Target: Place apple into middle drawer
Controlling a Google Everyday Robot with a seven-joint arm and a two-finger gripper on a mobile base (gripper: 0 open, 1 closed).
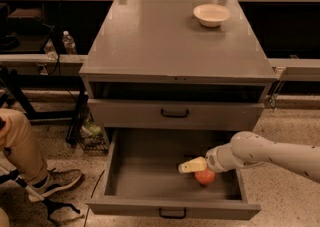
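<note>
We are at the placing step. The gripper [194, 167] is inside the open drawer [140, 171], at its right side, with the apple [205, 177] against it, low near the drawer floor. It is open and no longer clamps the apple. Next comes withdrawal upward.

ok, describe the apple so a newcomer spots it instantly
Find the grey cabinet in the middle of the view and look into its pulled-out drawer at the bottom. Near that drawer's right end in the view, just under the gripper, is the apple. It is the only round reddish thing there; the white bowl is on the cabinet top.
</note>
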